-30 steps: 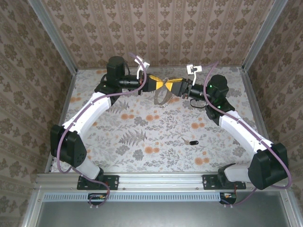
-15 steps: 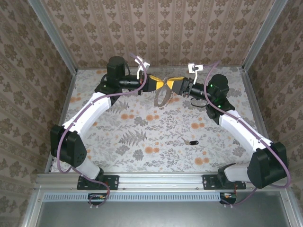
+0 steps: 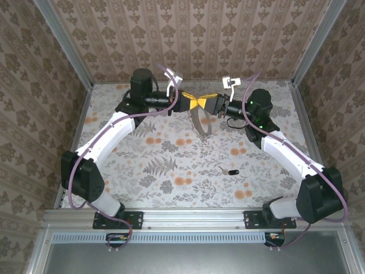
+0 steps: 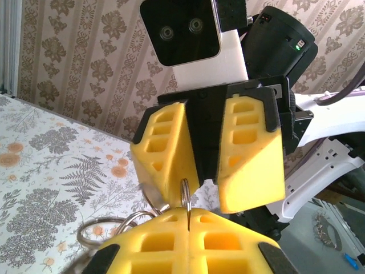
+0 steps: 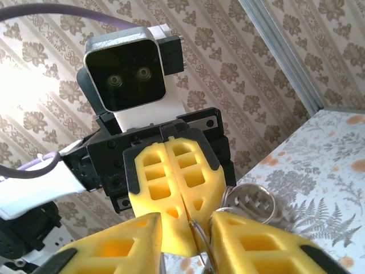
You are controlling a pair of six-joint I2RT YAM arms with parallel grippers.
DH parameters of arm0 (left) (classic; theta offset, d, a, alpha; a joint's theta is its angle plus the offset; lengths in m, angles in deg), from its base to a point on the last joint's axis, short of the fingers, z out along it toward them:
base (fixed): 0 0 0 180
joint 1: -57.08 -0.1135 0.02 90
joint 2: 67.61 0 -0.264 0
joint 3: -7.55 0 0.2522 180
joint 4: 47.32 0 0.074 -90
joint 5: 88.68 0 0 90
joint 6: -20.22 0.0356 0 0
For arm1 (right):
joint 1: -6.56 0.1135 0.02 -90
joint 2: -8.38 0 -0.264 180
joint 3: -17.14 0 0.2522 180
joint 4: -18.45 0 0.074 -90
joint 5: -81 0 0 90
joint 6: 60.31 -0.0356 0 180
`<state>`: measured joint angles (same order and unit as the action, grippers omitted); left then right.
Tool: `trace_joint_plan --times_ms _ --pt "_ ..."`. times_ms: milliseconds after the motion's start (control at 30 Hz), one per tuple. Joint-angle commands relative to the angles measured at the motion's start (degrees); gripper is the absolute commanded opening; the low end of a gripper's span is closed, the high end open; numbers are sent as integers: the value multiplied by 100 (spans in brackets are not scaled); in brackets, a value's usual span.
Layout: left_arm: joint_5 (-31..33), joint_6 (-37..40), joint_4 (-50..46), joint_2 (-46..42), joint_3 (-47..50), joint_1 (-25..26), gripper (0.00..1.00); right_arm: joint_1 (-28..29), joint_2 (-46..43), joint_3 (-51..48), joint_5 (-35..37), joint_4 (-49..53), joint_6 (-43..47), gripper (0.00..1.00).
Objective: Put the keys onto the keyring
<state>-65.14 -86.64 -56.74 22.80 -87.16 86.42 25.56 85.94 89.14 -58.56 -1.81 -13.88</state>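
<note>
Pinching one keyring, left fingers face right fingers, one key apart.

Right claw at bottom edge: two yellow fingers apart, clear gap between. Left claw faces it tip to tip, yellow fingers pressed flat together along seam. Above them, black body and white-mounted camera. Keyring looks silver here and juts right from left claw tips, just above right-hand finger. Thin loop section runs down into gap; exact grip point hidden. Purple cable top left. Wallpaper behind, floral worktop lower right, metal post upper right.
</note>
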Motion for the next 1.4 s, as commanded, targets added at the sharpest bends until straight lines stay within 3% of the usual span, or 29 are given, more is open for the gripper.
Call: trace_joint_plan --times_ms 0,67,333,433,533,667,800,1033,1367 --pt "-55 6 240 -71 -188 25 0 52 -25 153 -268 -108 70 15" --pt "-45 -37 319 -39 -167 24 0 63 -17 125 -253 -29 135 0" --pt "278 -87 352 -128 -50 -16 1 13 23 -47 150 21 253 0" --pt "693 -291 696 -349 261 -115 35 -98 8 -136 386 -140 199 0" --pt "1096 -608 1155 -567 621 -245 58 -246 59 -174 417 -517 20 0" --pt "1601 -1003 1646 -782 1002 -463 75 -316 172 -207 368 -1206 -224 0" --pt "1877 -1134 1658 -845 1025 -500 80 -326 532 -250 389 -2093 -542 0" --pt "1924 -2032 2537 -626 1008 -500 78 -318 1074 -229 828 -3867 -1474 0" --pt "1580 -2907 3441 -33 794 -430 42 -151 1167 -332 1887 -4217 -1610 0"
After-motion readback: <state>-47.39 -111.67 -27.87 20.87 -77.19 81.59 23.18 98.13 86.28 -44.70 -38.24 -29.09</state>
